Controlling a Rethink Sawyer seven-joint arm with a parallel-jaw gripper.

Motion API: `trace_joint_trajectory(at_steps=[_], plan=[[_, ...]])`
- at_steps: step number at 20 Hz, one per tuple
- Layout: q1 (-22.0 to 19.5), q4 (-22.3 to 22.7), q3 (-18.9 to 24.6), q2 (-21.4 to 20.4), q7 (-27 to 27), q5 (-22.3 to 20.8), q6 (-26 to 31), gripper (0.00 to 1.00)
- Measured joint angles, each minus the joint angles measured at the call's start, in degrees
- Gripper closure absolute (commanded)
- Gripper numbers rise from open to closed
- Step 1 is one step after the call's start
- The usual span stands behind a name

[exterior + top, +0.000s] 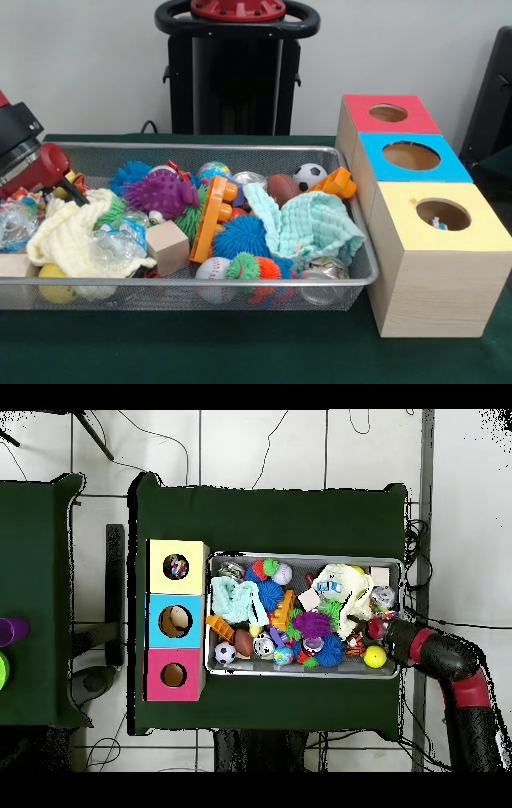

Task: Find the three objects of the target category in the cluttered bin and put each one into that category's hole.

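The wire mesh bin (pixel 200 281) is full of toys; it also shows in the overhead view (pixel 300 556). A cream knitted cloth (pixel 70 238) lies at its left end in the front view, and at the right end from overhead (pixel 350 600). A mint green cloth (pixel 310 226) lies crumpled at the other end (pixel 235 599). My gripper (pixel 69 186) reaches low into the bin's corner just beside the cream cloth (pixel 378 627). The yellow-topped box's hole (pixel 442 214) shows something with coloured dots inside (pixel 177 567).
The blue-topped box (pixel 410 156) and the red-topped box (pixel 390 114) stand behind the yellow one. In the bin are a purple spiky ball (pixel 164 192), a blue spiky ball (pixel 240 236), an orange plastic block (pixel 212 216), a wooden cube (pixel 168 246) and a small football (pixel 310 174).
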Motion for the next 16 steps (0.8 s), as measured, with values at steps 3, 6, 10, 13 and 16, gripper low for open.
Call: trace_joint_trajectory(at_steps=[3, 6, 10, 13, 16], plan=[[-1.1, 0.02, 1.16, 1.62, -1.49, -0.71, 0.18, 0.0], [-1.63, -0.1, 2.02, 2.66, -3.26, -1.43, 0.31, 0.0], [-1.54, -2.02, 3.38, 5.5, -9.65, -1.94, 2.0, 0.0], [-0.86, -4.31, 4.4, 6.72, -14.88, -1.89, 6.52, 0.0], [0.86, -6.81, 5.11, 7.23, -18.27, -1.9, 11.1, 0.0]])
